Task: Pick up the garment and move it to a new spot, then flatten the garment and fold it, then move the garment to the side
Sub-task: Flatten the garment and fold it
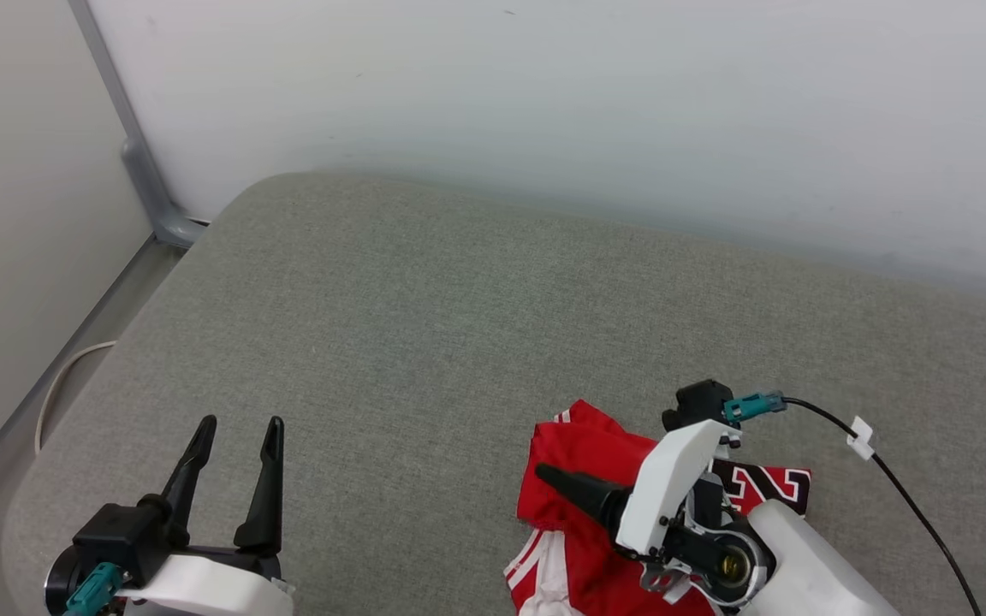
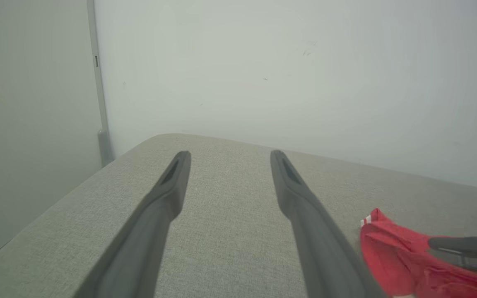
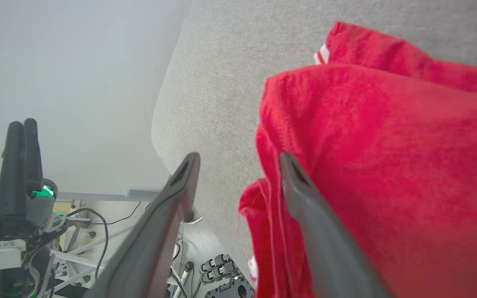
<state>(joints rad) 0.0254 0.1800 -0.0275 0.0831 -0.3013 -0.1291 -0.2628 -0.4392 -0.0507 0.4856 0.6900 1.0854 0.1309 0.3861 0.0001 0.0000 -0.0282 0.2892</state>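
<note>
The garment (image 1: pixel 574 466) lies folded over in loose red layers near the front right of the grey padded surface (image 1: pixel 424 325), with white striped trim at its lower edge and part of the black lettering (image 1: pixel 758 483) showing. My right gripper (image 1: pixel 542 470) hovers over the garment, turned on its side and pointing left. In the right wrist view the right gripper (image 3: pixel 238 159) is open: one finger crosses the red garment (image 3: pixel 387 145), the other is over bare grey fabric. My left gripper (image 1: pixel 236 432) stands open and empty at the front left, well apart from the garment (image 2: pixel 387 252).
A white wall rises behind the surface, and a grey post (image 1: pixel 138 162) stands at the back left corner. The surface's rounded left edge drops to the floor, where a pale cord (image 1: pixel 56 385) lies. A black cable with a white tag (image 1: pixel 861 436) trails off to the right.
</note>
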